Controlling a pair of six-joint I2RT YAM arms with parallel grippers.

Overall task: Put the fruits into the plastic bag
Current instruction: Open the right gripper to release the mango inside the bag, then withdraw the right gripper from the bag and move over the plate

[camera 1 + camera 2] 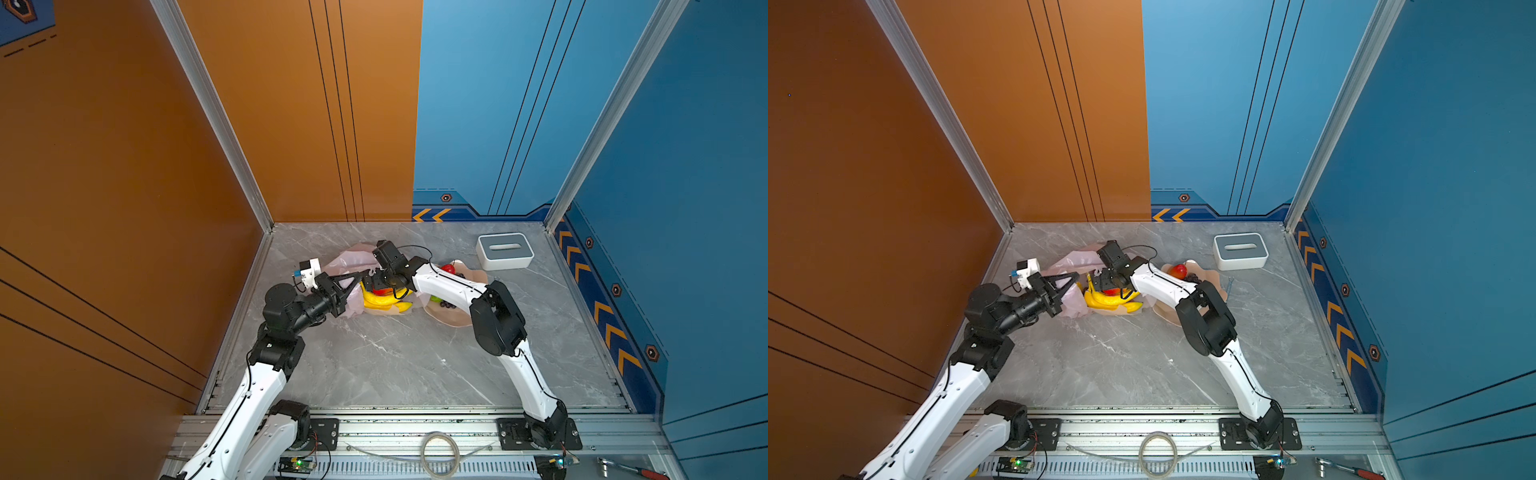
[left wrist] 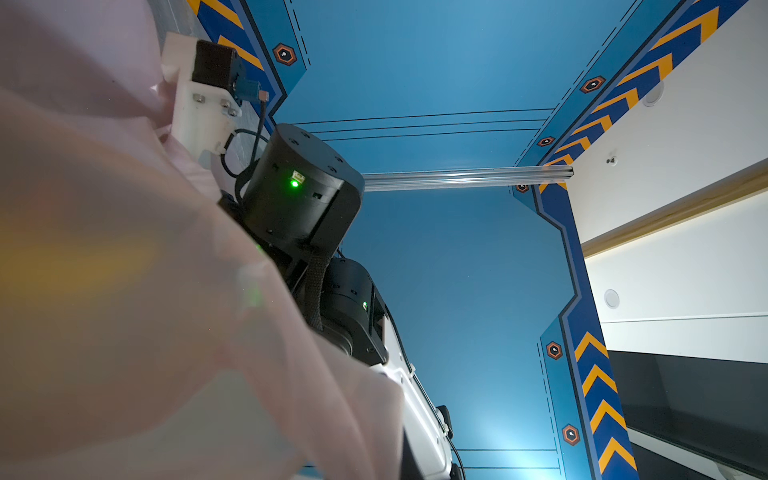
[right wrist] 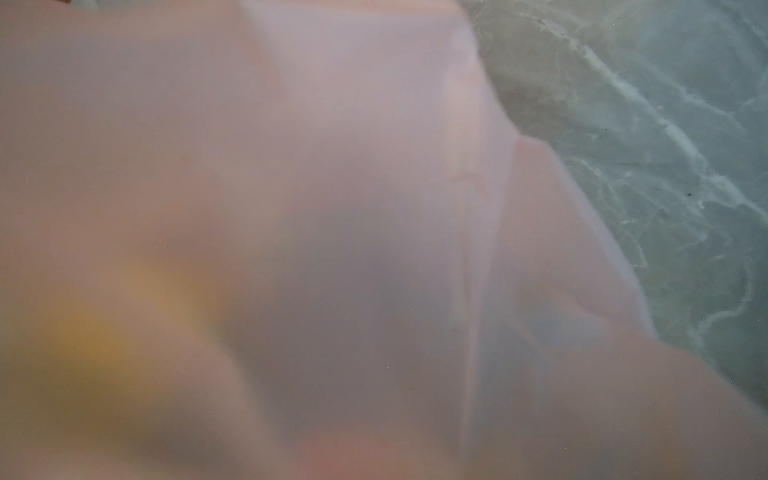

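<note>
The pale-pink plastic bag [image 1: 351,264] [image 1: 1069,266] lies crumpled at the back middle of the table. My left gripper [image 1: 357,276] [image 1: 1077,275] is shut on its raised edge. The bag's film [image 2: 124,249] drapes over the left wrist view. My right gripper [image 1: 376,286] reaches into the bag's mouth, just above the yellow banana bunch [image 1: 380,302] [image 1: 1104,301] and a red fruit [image 1: 380,292]. Its jaws are hidden: bag film [image 3: 332,166] fills the right wrist view, with a yellow blur [image 3: 91,345] behind it. A small red fruit [image 1: 448,269], a lime [image 1: 435,298] and grapes [image 1: 448,305] sit in the peach bowl [image 1: 457,321].
A white-and-grey slotted box [image 1: 505,251] stands at the back right. The right arm's elbow [image 1: 496,318] hangs over the bowl. A small blue tool [image 1: 1230,284] lies right of the bowl. A coiled clear tube [image 1: 439,453] and a ratchet [image 1: 627,469] rest on the front rail.
</note>
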